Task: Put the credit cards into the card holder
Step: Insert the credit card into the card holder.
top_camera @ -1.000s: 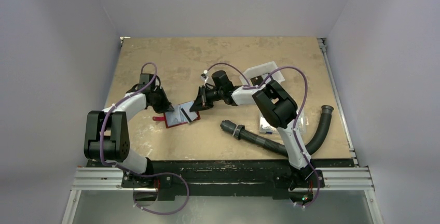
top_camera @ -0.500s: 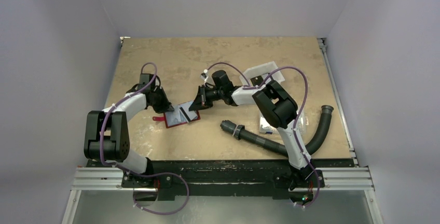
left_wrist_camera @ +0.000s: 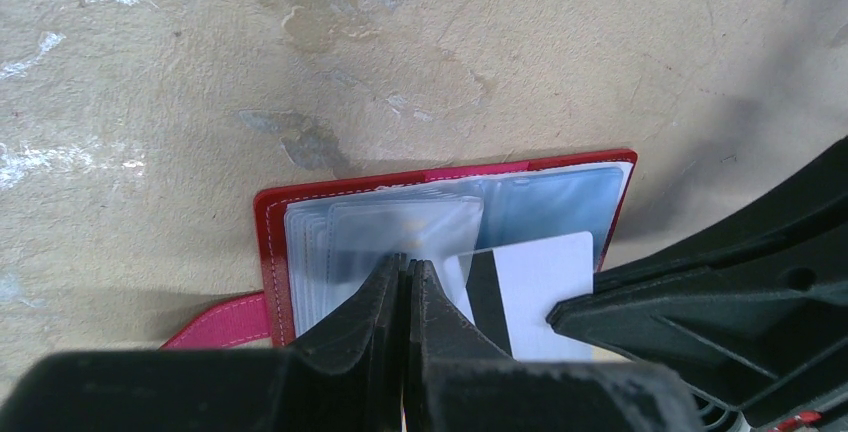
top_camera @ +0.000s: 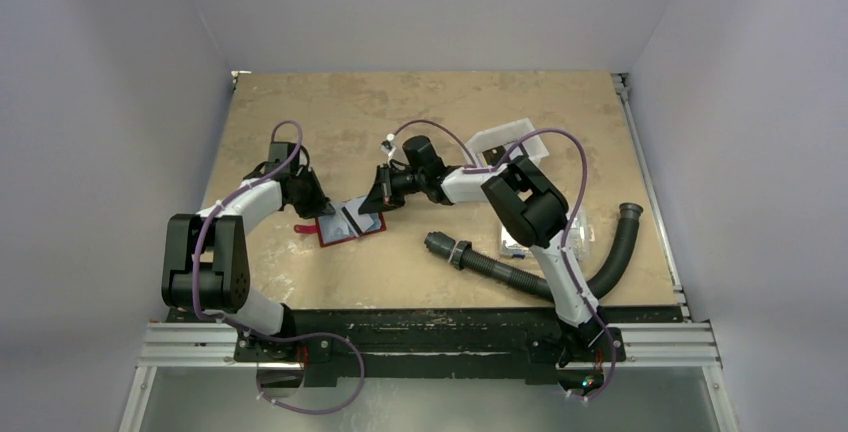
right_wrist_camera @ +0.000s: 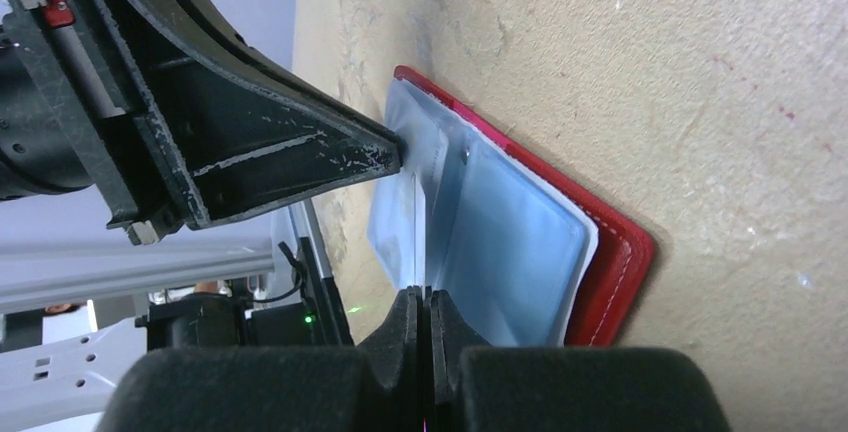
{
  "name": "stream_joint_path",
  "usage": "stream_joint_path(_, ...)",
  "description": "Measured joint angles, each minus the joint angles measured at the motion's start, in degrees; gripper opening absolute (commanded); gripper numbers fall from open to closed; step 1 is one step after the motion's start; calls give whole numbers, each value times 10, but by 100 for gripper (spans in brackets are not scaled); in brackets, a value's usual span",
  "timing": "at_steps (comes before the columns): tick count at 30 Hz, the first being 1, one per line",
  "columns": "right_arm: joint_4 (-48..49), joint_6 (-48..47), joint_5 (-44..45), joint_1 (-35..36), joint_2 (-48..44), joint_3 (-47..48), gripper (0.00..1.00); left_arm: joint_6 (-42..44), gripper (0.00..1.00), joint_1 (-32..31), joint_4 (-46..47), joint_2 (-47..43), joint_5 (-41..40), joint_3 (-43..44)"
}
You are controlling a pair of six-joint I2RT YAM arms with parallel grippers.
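The red card holder (top_camera: 330, 237) lies open on the table, its clear plastic sleeves facing up; it also shows in the left wrist view (left_wrist_camera: 262, 242) and the right wrist view (right_wrist_camera: 620, 262). My left gripper (top_camera: 320, 208) is shut on the edge of one clear sleeve (left_wrist_camera: 400, 227) and holds it up. My right gripper (top_camera: 375, 202) is shut on a pale credit card (left_wrist_camera: 545, 287) with a black stripe. The card's front edge lies over the holder's right half, at the sleeves. In the right wrist view the card (right_wrist_camera: 419, 242) stands edge-on between the sleeves. No other credit cards are clearly in view.
A black ribbed hose (top_camera: 520, 274) lies at the near right. A white tray (top_camera: 505, 142) stands behind the right arm. A small clear box (top_camera: 518, 244) sits partly under that arm. The holder's red tab (top_camera: 303, 229) sticks out to the left.
My right gripper has moved a little left with the card, further over the open holder. My left gripper has kept its hold on the sleeve.
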Motion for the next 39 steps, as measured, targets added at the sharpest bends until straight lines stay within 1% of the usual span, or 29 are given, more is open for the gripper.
stream_joint_path(7,22,0,2,0,37,30,0,0,0,0,0,-1,-1,-1)
stream_joint_path(18,53,5,17,2,40,31,0,1,0,0,0,-2,-5,-1)
stream_joint_path(31,179,90,51,12,49,-23,0,1,0,1,2,-5,-10,-3)
stream_joint_path(38,250,141,99,26,49,-63,0,-2,0,1,5,-10,-10,-7)
stream_joint_path(39,257,144,107,29,49,-66,0,-5,8,2,4,-12,-10,-8)
